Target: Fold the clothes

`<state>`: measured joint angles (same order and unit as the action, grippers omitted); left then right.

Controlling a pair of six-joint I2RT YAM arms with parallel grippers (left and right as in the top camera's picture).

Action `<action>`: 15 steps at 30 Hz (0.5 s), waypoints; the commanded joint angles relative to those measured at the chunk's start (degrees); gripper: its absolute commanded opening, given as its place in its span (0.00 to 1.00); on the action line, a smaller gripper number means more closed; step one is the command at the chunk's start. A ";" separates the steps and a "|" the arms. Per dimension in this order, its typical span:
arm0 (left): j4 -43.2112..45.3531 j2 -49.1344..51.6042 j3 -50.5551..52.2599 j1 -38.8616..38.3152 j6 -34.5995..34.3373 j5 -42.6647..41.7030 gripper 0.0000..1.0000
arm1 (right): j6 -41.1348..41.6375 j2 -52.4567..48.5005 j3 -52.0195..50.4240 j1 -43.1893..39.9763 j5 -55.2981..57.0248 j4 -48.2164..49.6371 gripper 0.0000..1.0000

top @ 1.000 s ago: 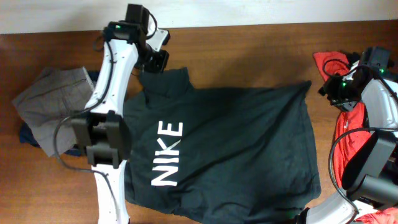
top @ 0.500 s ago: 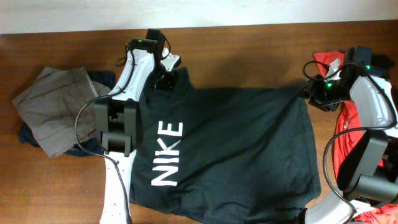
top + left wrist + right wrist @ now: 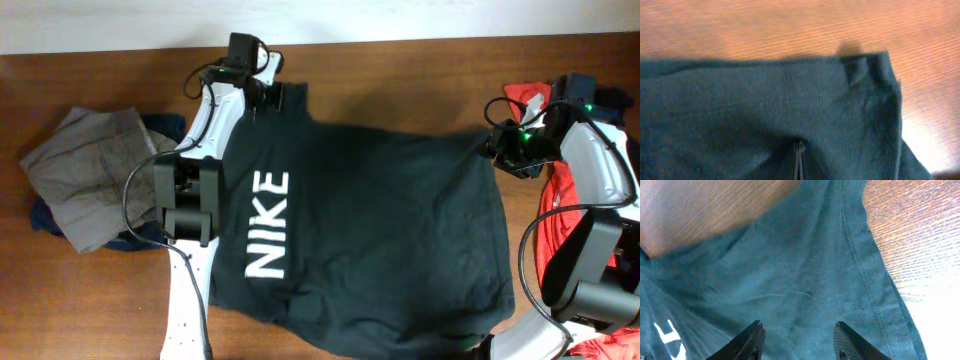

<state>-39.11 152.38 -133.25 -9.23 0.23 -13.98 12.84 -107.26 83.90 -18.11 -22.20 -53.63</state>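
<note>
- Desk: we count one, brown wood, carrying all the clothes and both arms.
- T-shirt: we count one, dark green-black with white NIKE lettering. It lies opened out, front up, across the middle of the desk. We see no fold in it yet, so we judge the task barely begun. The spreading looks nearly done, and every fold is still to come.
- Grey trousers: we count one pair, lying loosely bunched at the desk's left end, just beside the T-shirt. A bit of dark blue cloth peeks out beneath them. They are not neatly folded, so we take them as work left.
- Red top: we count at least one, heaped at the right edge under the right arm, unfolded. More red shows at the bottom corner, and we cannot tell whether it is the same garment.
- Left hand: one, at the T-shirt's upper left corner, pressed together. The cloth gathers into it, so we judge it is pinching the hem there.
- Right hand: one, at the T-shirt's upper right corner, its fingers spread over the cloth and gripping nothing that we can see.
</note>
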 commanded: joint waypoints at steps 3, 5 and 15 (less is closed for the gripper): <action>3.39 4.07 -5.42 4.42 -7.34 -0.92 0.00 | -2.14 0.17 1.07 0.17 -0.09 -0.44 0.50; 2.45 4.07 -9.09 5.46 -7.39 -1.51 0.00 | -2.75 0.17 0.94 0.22 -0.11 -0.50 0.51; -25.16 4.04 -37.59 11.98 -7.04 -2.38 0.77 | -8.41 0.04 0.85 3.65 2.45 -1.46 0.60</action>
<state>-56.75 157.03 -162.10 0.69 -6.74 -15.22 6.55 -107.26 83.90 -16.38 -21.56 -55.11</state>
